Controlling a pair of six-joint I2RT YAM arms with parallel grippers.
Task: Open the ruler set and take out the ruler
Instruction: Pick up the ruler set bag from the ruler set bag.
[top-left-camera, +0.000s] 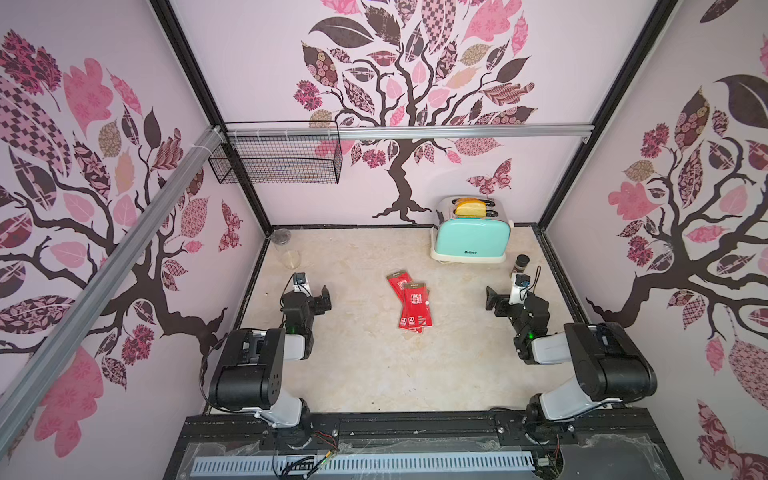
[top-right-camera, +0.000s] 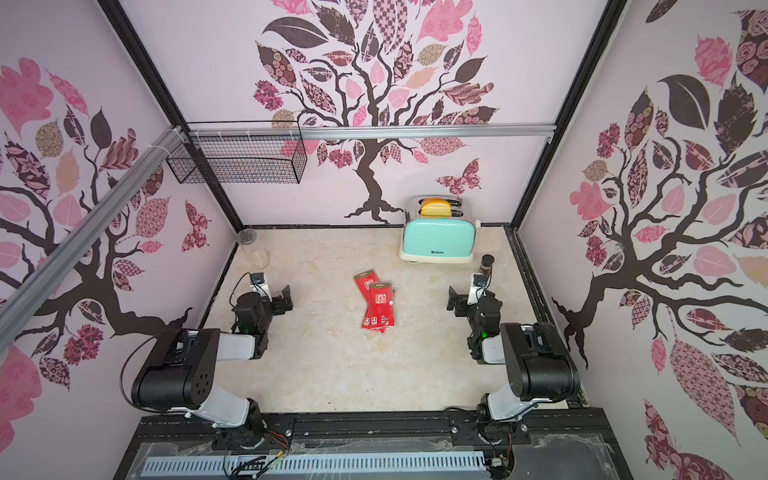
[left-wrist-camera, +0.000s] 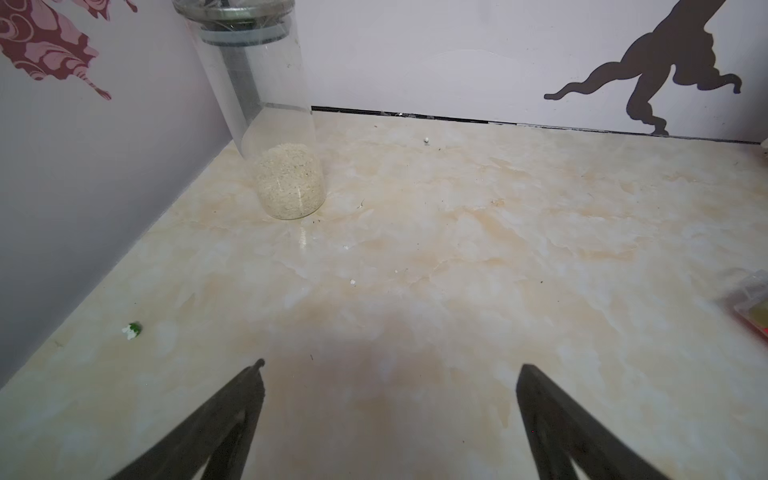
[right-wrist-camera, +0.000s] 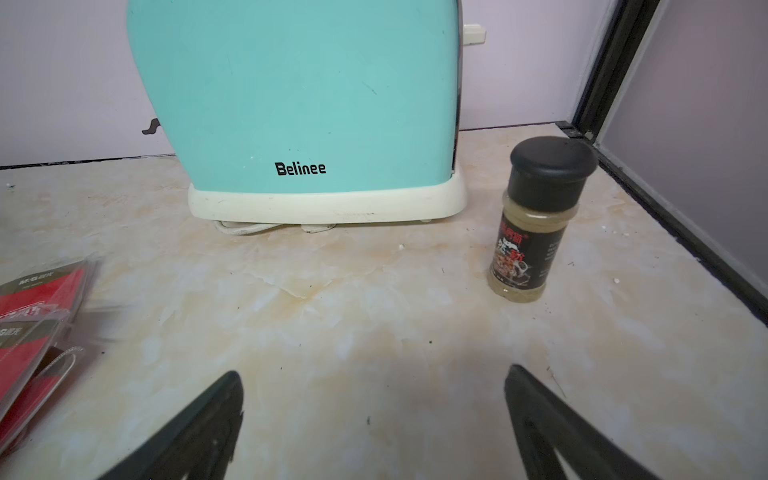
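Partly overlapping red ruler sets (top-left-camera: 415, 309), lower one half hidden; left hand (left-wrist-camera: 390, 365), right hand (right-wrist-camera: 374, 374) wide, empty.

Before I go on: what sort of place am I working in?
Likely a staged kitchen counter inside a test booth: a mint-green toaster and a black-capped spice bottle stand on a beige marble-look tabletop, boxed in by tree-patterned wall panels.

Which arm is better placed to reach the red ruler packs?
Probably right: the open right claw sits slightly nearer the red ruler packs, and its wrist view shows more of them.
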